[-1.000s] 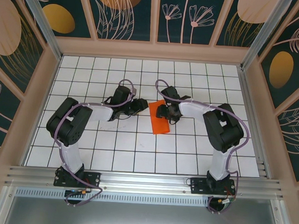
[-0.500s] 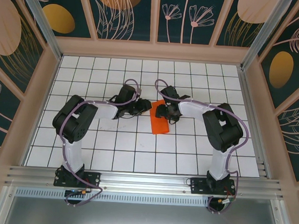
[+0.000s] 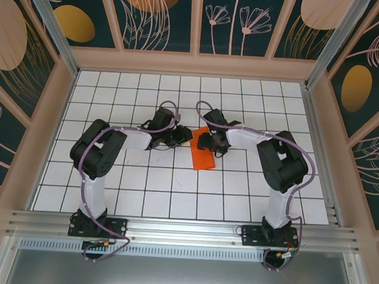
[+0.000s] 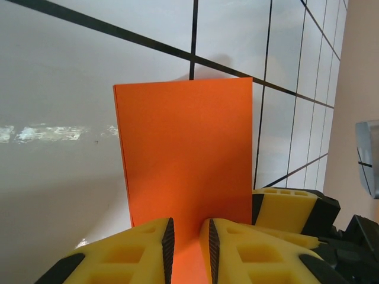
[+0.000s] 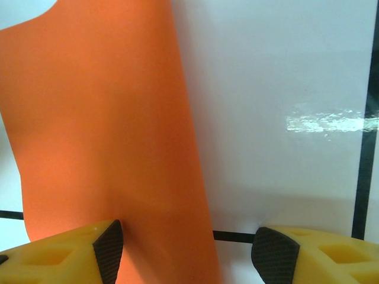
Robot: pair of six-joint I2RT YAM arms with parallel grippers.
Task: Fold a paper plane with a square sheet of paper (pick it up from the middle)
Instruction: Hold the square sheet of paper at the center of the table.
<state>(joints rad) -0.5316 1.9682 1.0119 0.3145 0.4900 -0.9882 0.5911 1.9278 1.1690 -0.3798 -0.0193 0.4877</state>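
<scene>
View from above: a bright orange sheet of paper [image 3: 203,159], folded into a narrow rectangle, lies flat on the white gridded desk [image 3: 141,184] just right of the frame's centre, slightly tilted. Two robot arms reach in from the lower corners and meet at its upper end. The left claw [image 3: 184,136] sits at the paper's upper left edge. The right claw [image 3: 204,142] is over its upper part.

In the left wrist view, yellow fingers [image 4: 142,251] at the bottom edge stand nearly closed, with a slim strip of orange showing in the gap. Whether they pinch the paper cannot be told.

In the right wrist view, the claw is wide open and grips nothing. The pad [image 5: 109,248] at lower left is over the paper, and the one at lower right is over bare desk.
</scene>
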